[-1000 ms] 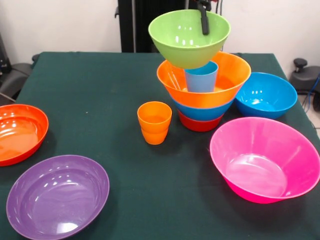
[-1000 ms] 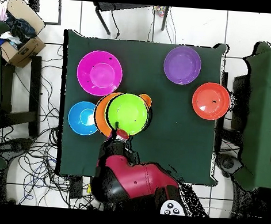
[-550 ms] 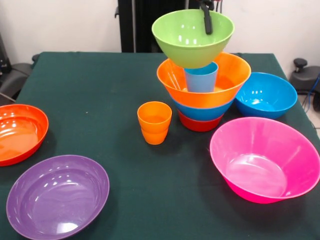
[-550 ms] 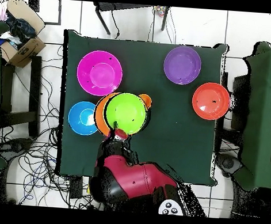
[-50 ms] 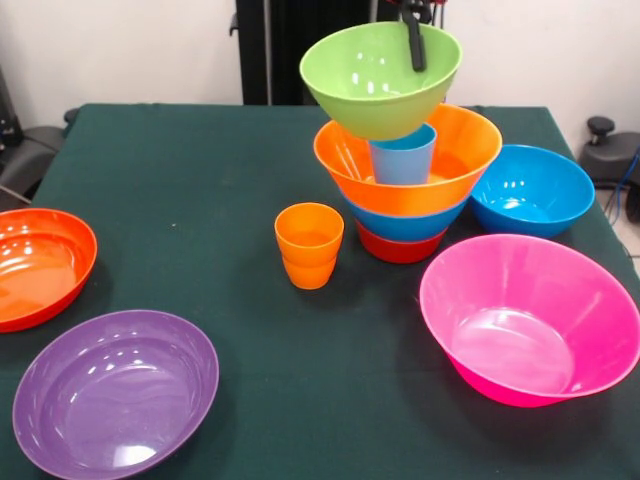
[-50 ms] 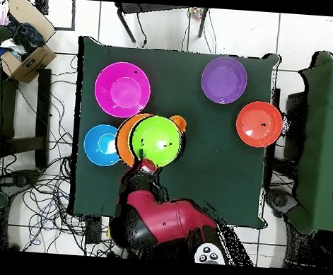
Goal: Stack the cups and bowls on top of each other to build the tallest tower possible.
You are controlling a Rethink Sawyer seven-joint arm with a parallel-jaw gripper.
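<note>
My tool (image 5: pixel 412 40) pinches the lime green bowl's (image 5: pixel 375 85) far rim. Beneath it stands the light blue cup (image 5: pixel 402 157) inside the orange bowl (image 5: pixel 460 150).

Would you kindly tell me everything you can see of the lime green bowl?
The green bowl is glossy, round plastic, empty, rim up and slightly tilted. It tops the tower, its base at the blue cup that stands in the orange bowl; whether it rests on the cup is unclear. The gripper is shut on its far rim, one dark finger inside the wall. From overhead it covers most of the tower.
</note>
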